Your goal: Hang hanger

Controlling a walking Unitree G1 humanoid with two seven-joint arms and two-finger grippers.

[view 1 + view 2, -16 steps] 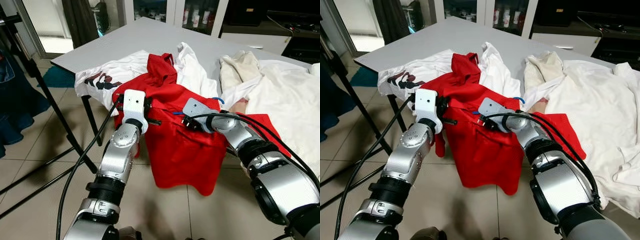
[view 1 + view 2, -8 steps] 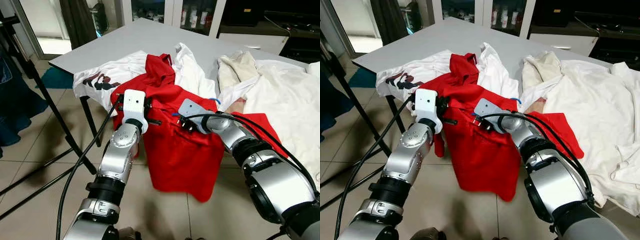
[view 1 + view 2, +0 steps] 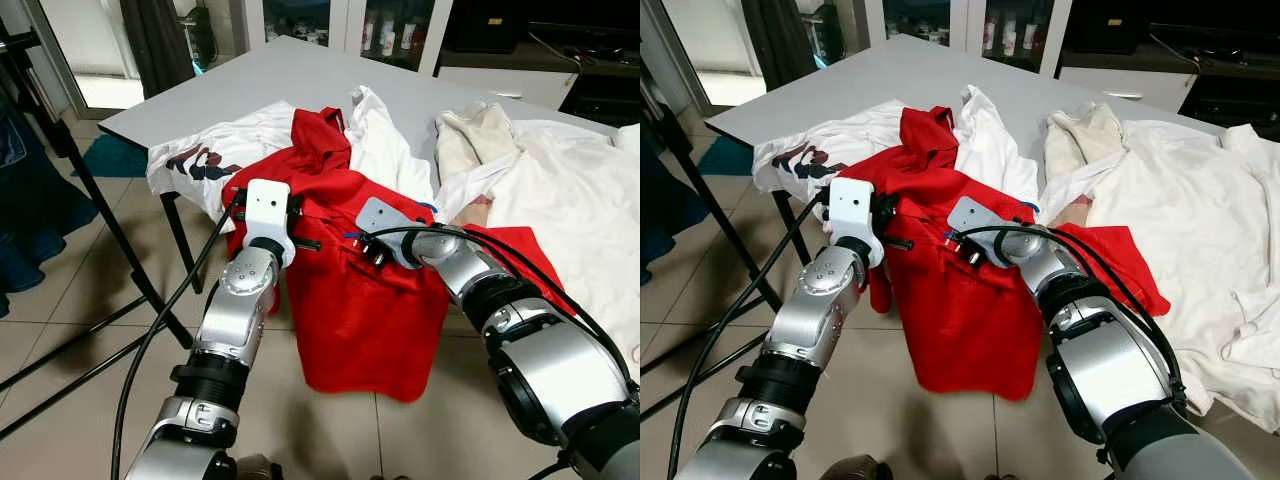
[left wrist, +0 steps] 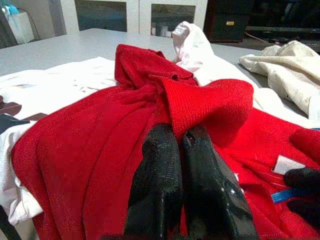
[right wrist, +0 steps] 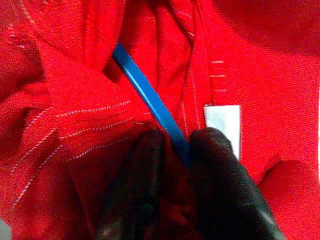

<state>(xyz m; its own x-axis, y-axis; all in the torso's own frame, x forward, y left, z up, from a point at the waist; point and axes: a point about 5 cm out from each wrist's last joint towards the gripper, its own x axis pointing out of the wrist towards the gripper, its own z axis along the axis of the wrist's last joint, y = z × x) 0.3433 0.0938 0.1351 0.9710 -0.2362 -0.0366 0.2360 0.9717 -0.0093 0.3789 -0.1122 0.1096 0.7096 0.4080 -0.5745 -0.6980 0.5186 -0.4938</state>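
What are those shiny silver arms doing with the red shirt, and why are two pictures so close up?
They belong to a walking robot. The two wide pictures come from cameras in its head, looking down at a grey table piled with white clothes. The close-ups come from cameras on its wrists. The left claw pinches a fold of the red shirt, which hangs over the table's edge. The right claw grips a blue hanger tucked inside the shirt's neck.
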